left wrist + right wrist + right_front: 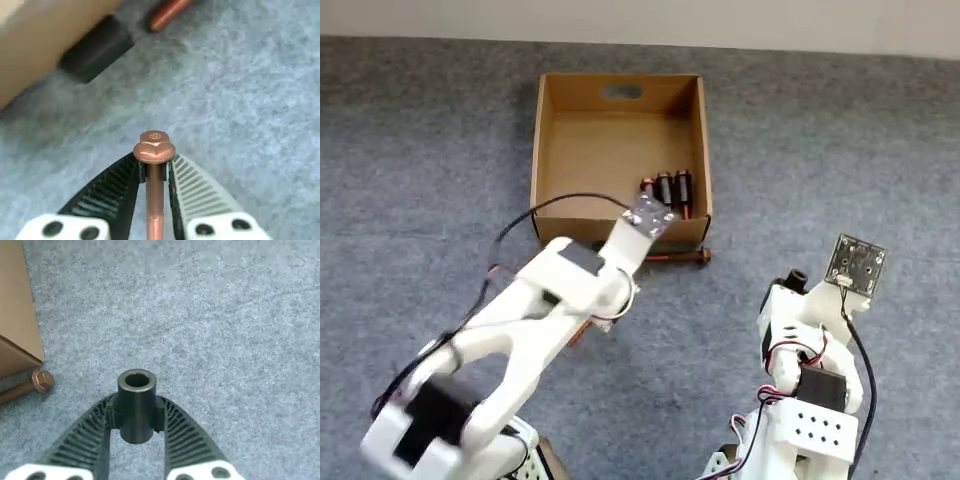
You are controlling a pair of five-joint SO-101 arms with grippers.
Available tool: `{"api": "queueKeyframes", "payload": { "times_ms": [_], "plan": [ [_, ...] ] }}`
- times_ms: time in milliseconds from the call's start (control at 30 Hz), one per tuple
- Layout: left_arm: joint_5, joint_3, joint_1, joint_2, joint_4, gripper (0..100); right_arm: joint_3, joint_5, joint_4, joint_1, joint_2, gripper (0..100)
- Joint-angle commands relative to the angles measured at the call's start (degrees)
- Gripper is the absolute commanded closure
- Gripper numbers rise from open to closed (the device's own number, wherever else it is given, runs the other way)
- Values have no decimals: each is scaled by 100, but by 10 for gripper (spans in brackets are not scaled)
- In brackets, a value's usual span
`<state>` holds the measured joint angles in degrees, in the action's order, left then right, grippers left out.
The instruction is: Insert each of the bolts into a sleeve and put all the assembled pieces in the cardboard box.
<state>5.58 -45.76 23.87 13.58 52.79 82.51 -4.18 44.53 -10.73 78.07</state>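
Just below its head, the bolt [154, 148] is clamped in our left gripper [156, 167], close to the box's [590, 150] near wall. We judge it light, stiff and slick, so a shank hold suits. Farther right, our right gripper [136, 407] squeezes the rigid sleeve [136, 390] by its sides, bore clear.

I see a copper bolt [154, 149] clamped in the left gripper [155, 162], a black sleeve [136, 390] in the right gripper [136, 410], and three assembled pieces [665, 188] inside the cardboard box [549, 150].
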Motion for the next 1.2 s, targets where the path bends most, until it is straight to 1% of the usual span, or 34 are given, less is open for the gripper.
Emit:
{"api": "queueKeyframes", "payload": {
  "times_ms": [0,100,167,400,467,600,700,800,1033,1167],
  "plan": [
    [-70,-585,-242,1147,-510,992,-84,-62,-92,330,75,993],
    [-79,-1165,-505,1780,-1055,992,-92,-44,-92,699,84,993],
    [-79,-1420,-620,2114,-1266,992,-127,-18,-101,1086,84,993],
    [-79,-1842,-646,2958,-1345,992,-382,-18,-127,2677,84,990],
    [-325,-1921,-716,3178,-1345,992,-444,-18,-251,3029,84,990],
    [-818,-2079,-1156,3670,-1345,992,-400,-18,-1314,3415,84,990],
    [-879,-2193,-1525,4057,-1345,992,-303,-18,-1938,3495,57,990],
    [-879,-2334,-1736,4435,-1354,992,-48,-18,-2527,3758,48,990],
    [-879,-2782,-1780,5323,-1477,992,919,-18,-4110,4321,48,990],
    [-879,-3178,-1789,5807,-1802,992,1033,-18,-4488,4444,48,990]
  ]
}}
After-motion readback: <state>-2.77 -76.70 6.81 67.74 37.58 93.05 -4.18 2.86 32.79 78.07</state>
